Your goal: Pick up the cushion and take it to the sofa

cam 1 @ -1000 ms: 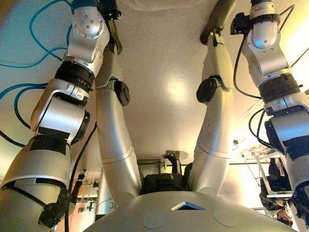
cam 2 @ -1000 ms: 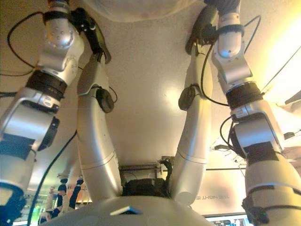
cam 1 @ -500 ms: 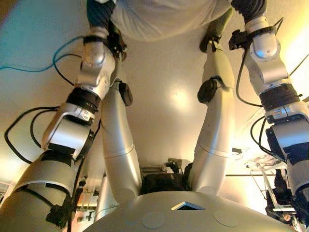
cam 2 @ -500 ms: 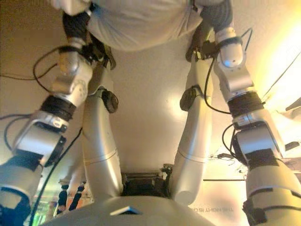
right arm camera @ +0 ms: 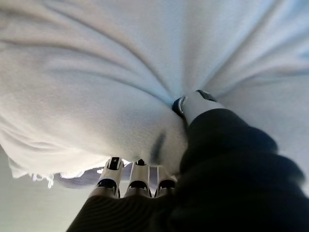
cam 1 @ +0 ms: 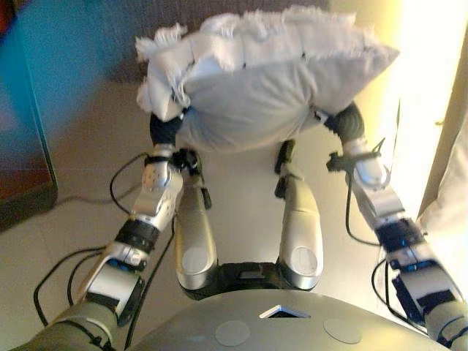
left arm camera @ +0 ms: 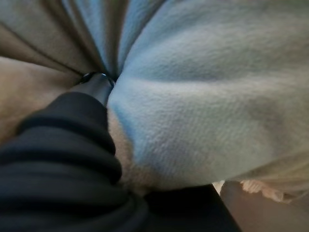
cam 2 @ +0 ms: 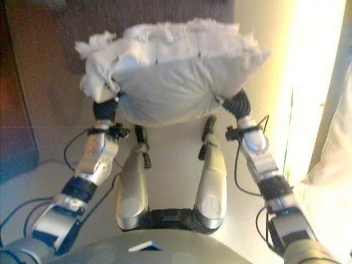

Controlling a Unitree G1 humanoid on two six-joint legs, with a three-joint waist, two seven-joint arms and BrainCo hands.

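A white cushion (cam 1: 263,88) with a frayed fringe is held up in the air between my two hands, above the pale floor. My left hand (cam 1: 164,130) grips its left underside; in the left wrist view my thumb (left arm camera: 99,86) digs into the creased cloth (left arm camera: 203,96). My right hand (cam 1: 349,121) grips the right underside; in the right wrist view the thumb (right arm camera: 198,104) presses into the cushion (right arm camera: 96,72) and the fingers (right arm camera: 137,176) lie under its edge. The cushion hides most of the fingers of both hands in the eye views.
A dark textured surface (cam 2: 192,8) runs across the far side behind the cushion. A dark piece of furniture (cam 1: 22,168) stands at the left. A pale cloth or curtain (cam 1: 450,205) and bright light lie at the right.
The whole view has swung from low between the arms to looking down on them. The cushion, at the top edge before, is now raised in full view between both hands.
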